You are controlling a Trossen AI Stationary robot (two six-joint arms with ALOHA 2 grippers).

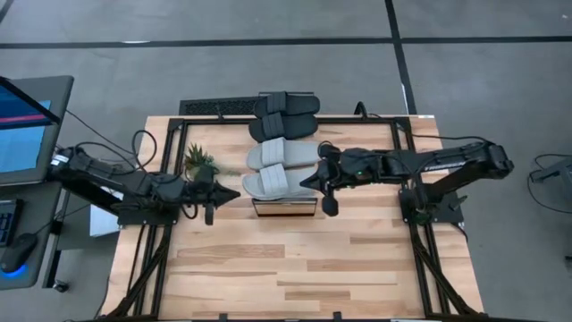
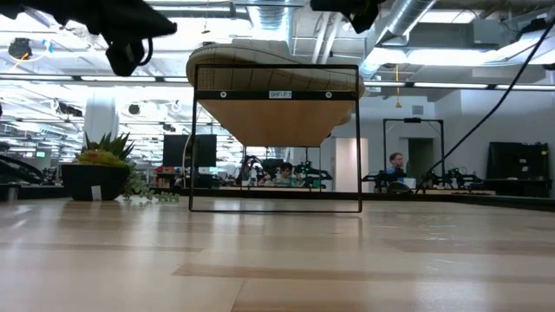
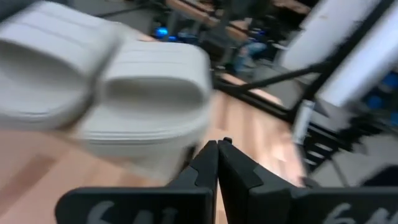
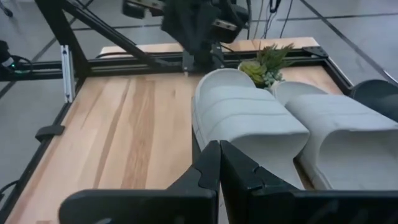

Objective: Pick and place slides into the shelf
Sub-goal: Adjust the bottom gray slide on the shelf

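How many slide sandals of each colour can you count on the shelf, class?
Black open-toe slide sandals: 2
Pale grey-green open-toe slide sandals: 2
Total: 4

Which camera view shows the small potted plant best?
The low view: the potted plant shows whole from the side, standing on the table left of the pale slides. The high view shows it from above, small and partly hidden by the left arm. The right wrist view catches only its leaves behind a slide. The left wrist view misses it.
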